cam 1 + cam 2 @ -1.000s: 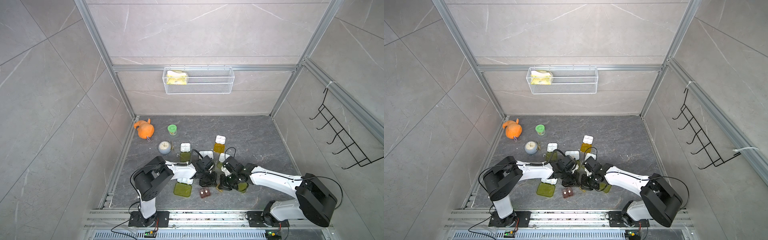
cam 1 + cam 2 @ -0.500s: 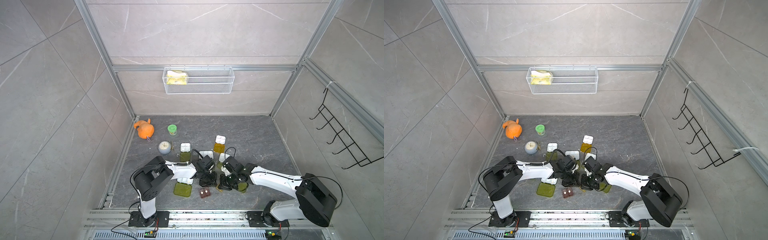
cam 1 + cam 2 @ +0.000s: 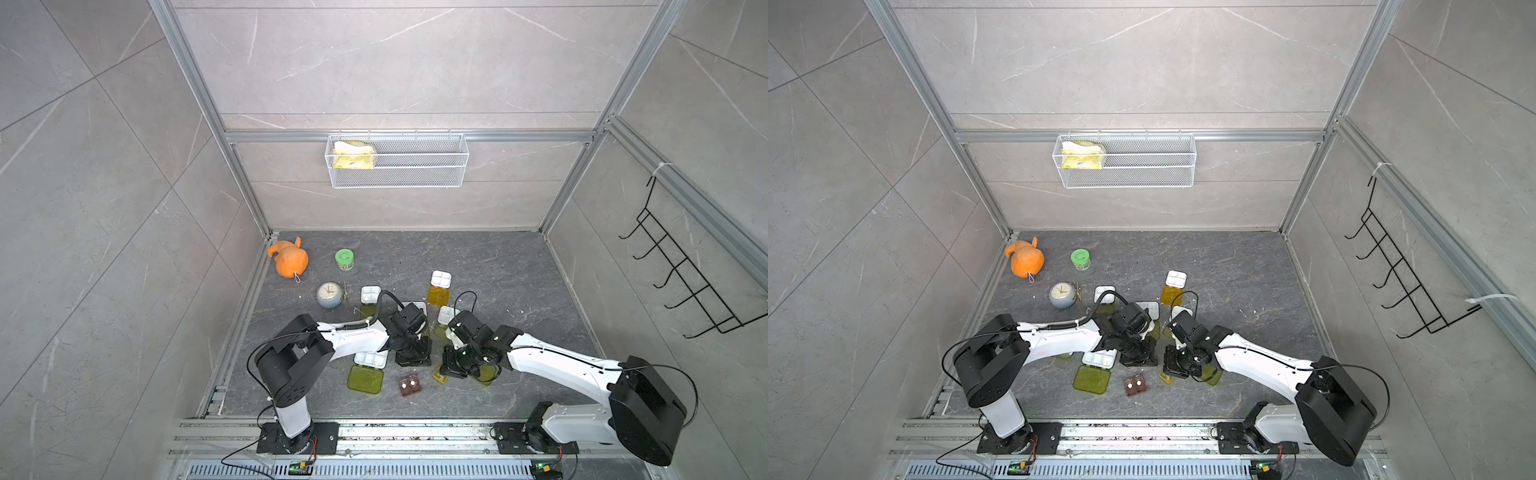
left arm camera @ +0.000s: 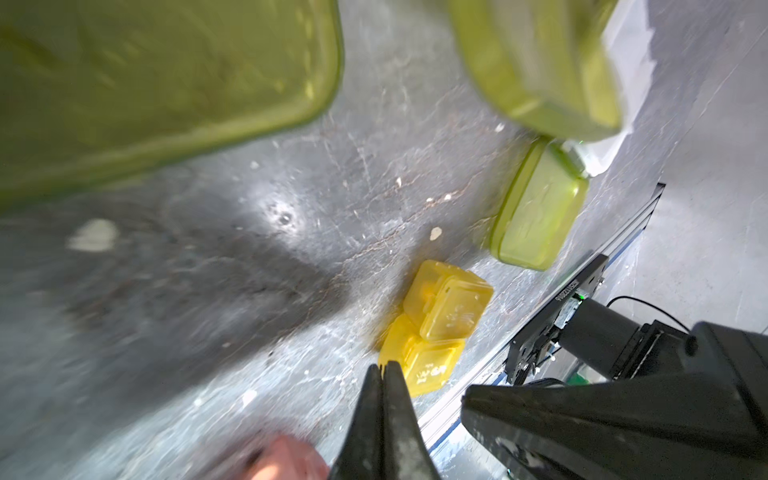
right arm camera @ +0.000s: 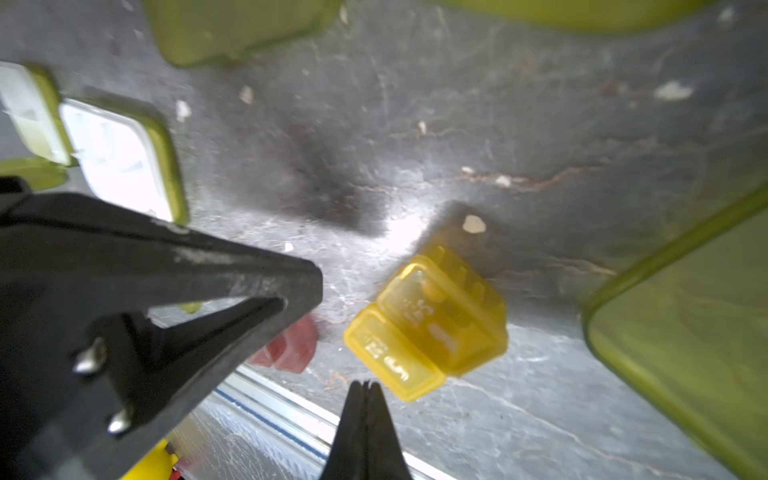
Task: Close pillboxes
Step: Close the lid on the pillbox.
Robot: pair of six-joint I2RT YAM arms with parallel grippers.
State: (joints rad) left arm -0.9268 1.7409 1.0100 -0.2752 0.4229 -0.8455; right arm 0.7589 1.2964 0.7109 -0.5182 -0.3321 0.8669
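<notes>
Several pillboxes lie on the dark floor. One has its white tray (image 3: 371,359) bare and its yellow-green lid (image 3: 365,379) folded flat. A tiny brown pillbox (image 3: 409,385) and a tiny amber pillbox (image 3: 439,374) sit near the front. My left gripper (image 3: 411,360) and right gripper (image 3: 451,369) hang low side by side between them, both shut and holding nothing. In the left wrist view the shut left gripper (image 4: 384,368) is just beside the amber pillbox (image 4: 440,316). In the right wrist view the shut right gripper (image 5: 365,384) is just short of that amber pillbox (image 5: 428,324).
Further back lie an orange-lidded pillbox (image 3: 437,296) with its white tray (image 3: 440,279) showing, another open pillbox (image 3: 370,294), a grey clock (image 3: 329,294), a green-lidded jar (image 3: 344,258) and an orange toy (image 3: 289,259). A wire basket (image 3: 397,160) hangs on the back wall.
</notes>
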